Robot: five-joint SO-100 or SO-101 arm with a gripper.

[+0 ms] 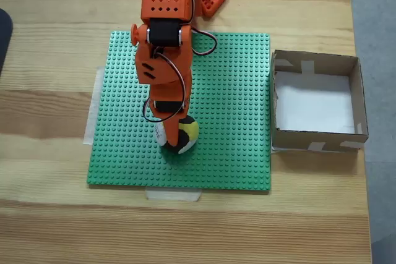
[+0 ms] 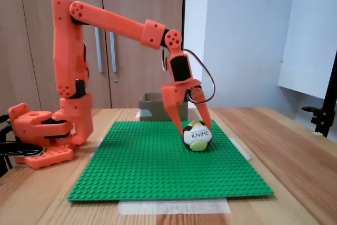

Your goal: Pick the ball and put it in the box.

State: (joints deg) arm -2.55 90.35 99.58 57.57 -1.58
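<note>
Right now the ball (image 2: pixel 197 136) sits on the green studded mat (image 1: pixel 235 91), toward the mat's front edge in the fixed view from above and a little left of its middle there (image 1: pixel 184 135). It shows yellow, black and white panels, and in the side-on fixed view the white panel with black lettering faces the camera. The gripper (image 2: pixel 193 126) comes down over it from above, with one orange finger (image 2: pixel 173 110) on the left of the ball and the other (image 2: pixel 204 113) on its right in that view. The fingers are spread around the ball, close against its sides, though I cannot tell whether they are pressing it. The ball appears to rest on the mat. The orange arm (image 2: pixel 113 22) reaches out from its base (image 2: pixel 39 138) at the mat's far edge as seen from above, bends at the elbow and points its wrist straight down. The box (image 1: pixel 317 103) stands on the wooden table (image 1: pixel 55 60) just beside the mat's right edge in the view from above, well apart from the ball, its white bottom bare. Pale tape holds the mat to the table along its front and left edges.
</note>
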